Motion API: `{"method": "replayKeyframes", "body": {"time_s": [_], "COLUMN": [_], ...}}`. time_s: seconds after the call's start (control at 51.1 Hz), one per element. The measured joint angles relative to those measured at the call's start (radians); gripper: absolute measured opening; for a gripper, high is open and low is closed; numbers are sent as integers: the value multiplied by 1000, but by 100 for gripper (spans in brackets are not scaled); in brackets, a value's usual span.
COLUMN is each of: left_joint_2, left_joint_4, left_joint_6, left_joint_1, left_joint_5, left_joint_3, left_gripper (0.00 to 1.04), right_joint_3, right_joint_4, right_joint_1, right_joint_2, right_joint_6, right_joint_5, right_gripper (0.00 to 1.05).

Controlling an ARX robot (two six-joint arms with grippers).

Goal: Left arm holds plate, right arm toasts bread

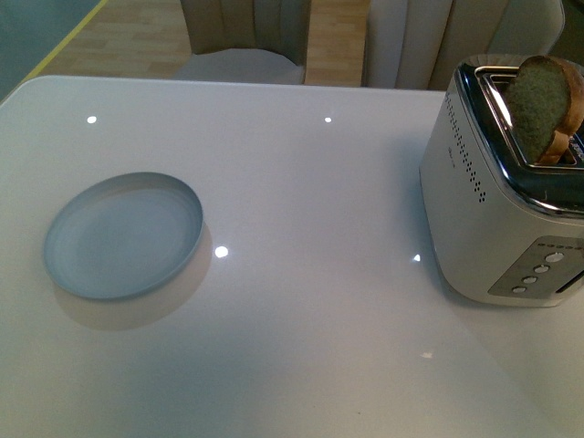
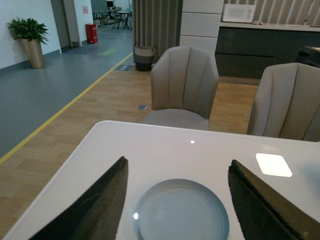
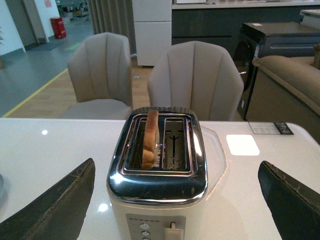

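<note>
The pale blue-grey plate [image 1: 123,234] lies empty on the white table [image 1: 301,173], on the left side. In the left wrist view the plate [image 2: 183,210] sits between the two black fingers of my open left gripper [image 2: 177,167], which hovers well above the table. The bread [image 1: 545,108] stands upright in one slot of the cream and chrome toaster [image 1: 497,214] at the right. The right wrist view shows the bread [image 3: 149,137] sticking out of the toaster [image 3: 157,182], with my open right gripper [image 3: 177,170] spread wide on either side and touching nothing. Neither gripper appears in the front view.
Two grey upholstered chairs [image 2: 184,85] stand beyond the table's far edge. The toaster's lever [image 3: 171,231] and round buttons [image 3: 145,230] face my right gripper. The second slot [image 3: 175,145] holds nothing.
</note>
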Motion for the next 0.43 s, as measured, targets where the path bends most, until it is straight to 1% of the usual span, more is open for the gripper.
{"method": "replayKeyframes", "body": {"time_s": [0.078, 0.137, 0.157, 0.215, 0.431], "left_joint_2": [0, 0, 0, 0, 0], "left_joint_4": [0, 0, 0, 0, 0], "left_joint_6": [0, 0, 0, 3, 3], "left_joint_1": [0, 0, 0, 0, 0], "left_joint_5": [0, 0, 0, 0, 0], "left_joint_3": [0, 0, 0, 0, 0], "left_gripper": [80, 96, 99, 97, 98], "right_joint_3": [0, 0, 0, 0, 0], "right_joint_4": [0, 0, 0, 0, 0], "right_joint_1": [0, 0, 0, 0, 0], "right_joint_2": [0, 0, 0, 0, 0], "right_joint_6": [0, 0, 0, 0, 0], "right_joint_5": [0, 0, 0, 0, 0], "right_gripper": [96, 96, 96, 96, 96]}}
